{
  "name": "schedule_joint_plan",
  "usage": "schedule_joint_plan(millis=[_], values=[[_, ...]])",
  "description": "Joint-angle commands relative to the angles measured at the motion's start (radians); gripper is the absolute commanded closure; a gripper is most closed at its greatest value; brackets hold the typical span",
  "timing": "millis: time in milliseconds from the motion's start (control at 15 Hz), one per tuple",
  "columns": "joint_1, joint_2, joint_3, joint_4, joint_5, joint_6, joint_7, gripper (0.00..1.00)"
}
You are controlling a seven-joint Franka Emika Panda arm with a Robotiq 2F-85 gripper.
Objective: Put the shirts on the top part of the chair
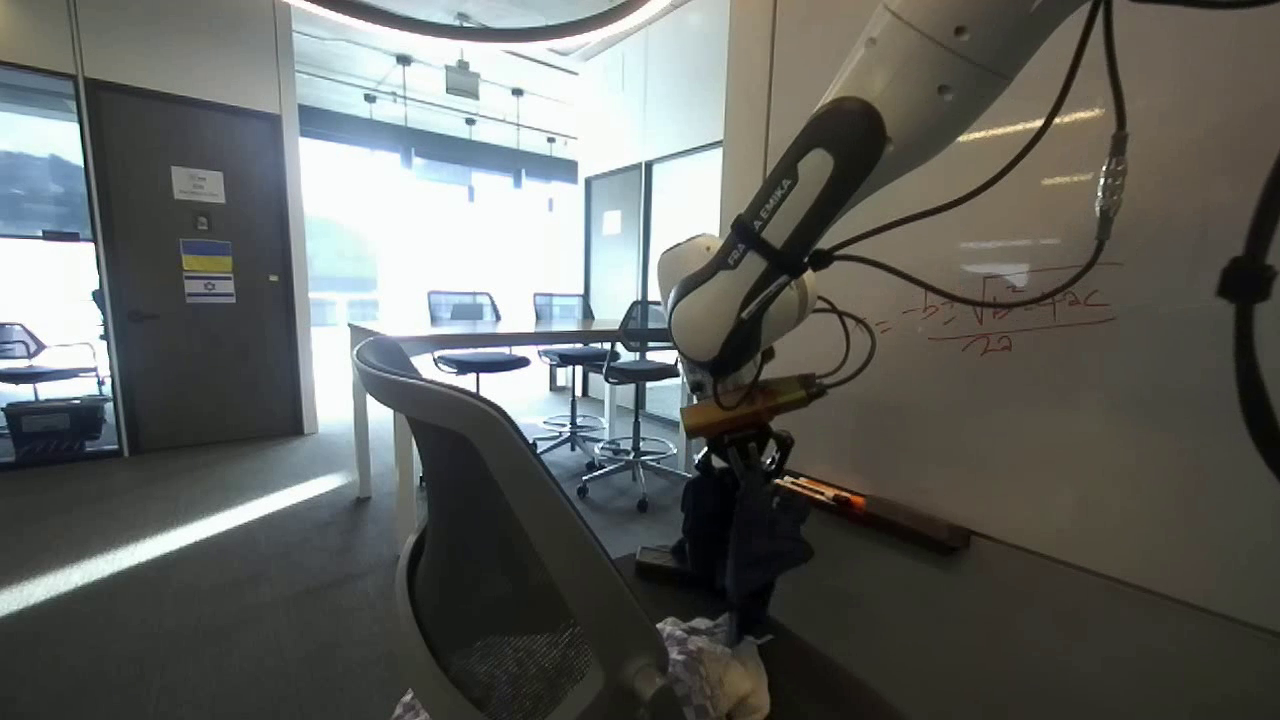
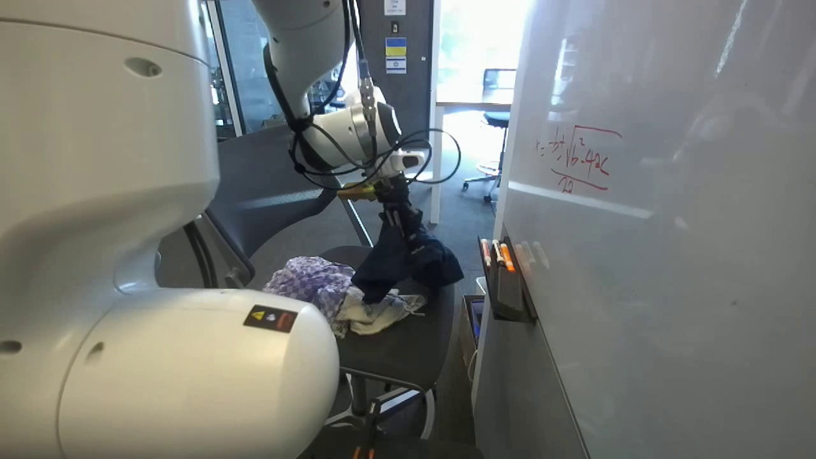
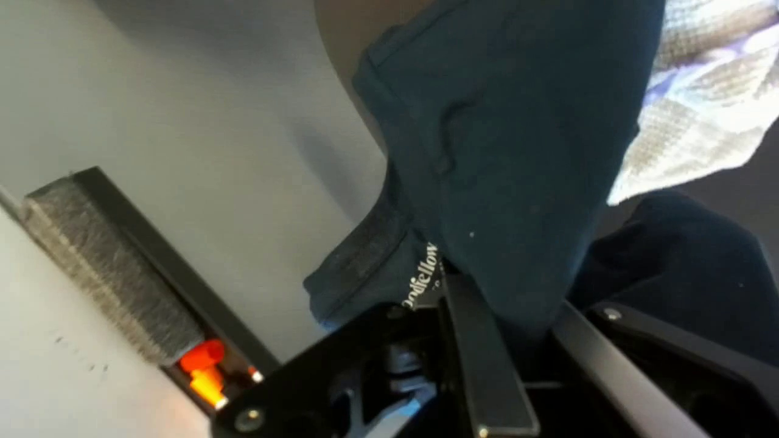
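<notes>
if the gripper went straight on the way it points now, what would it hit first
Probably the chair seat: the gripper points down toward it, dark shirt hanging from its jaws. The pale cloth lies close to that line, so with depth unclear, it could come first.

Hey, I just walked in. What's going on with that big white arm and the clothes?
A robot arm is holding a dark shirt in its gripper. The shirt hangs at least partly over the chair seat; whether its lower end touches anything is unclear. Crumpled purple and cream cloth lies on that seat, in one piece or two, I can't tell. The aim is to put the shirts on top of the backrest, but the dark one isn't there yet.
</notes>
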Motion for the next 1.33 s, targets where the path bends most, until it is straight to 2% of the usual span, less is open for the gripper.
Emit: schedule_joint_plan(millis=[0,467,733,1000,1267], values=[[0.005,-0.155,0.039,-0.03,-0.142,-0.053,0.111,0.96],[-0.01,-0.306,0.203,0.029,-0.256,-0.148,0.205,0.97],[-0.006,-0.362,0.295,0.051,-0.314,-0.186,0.211,0.97],[-0.001,-0.424,0.369,0.045,-0.363,-0.185,0.227,0.97],[0.004,-0.484,0.422,0.06,-0.36,-0.157,0.216,0.96]])
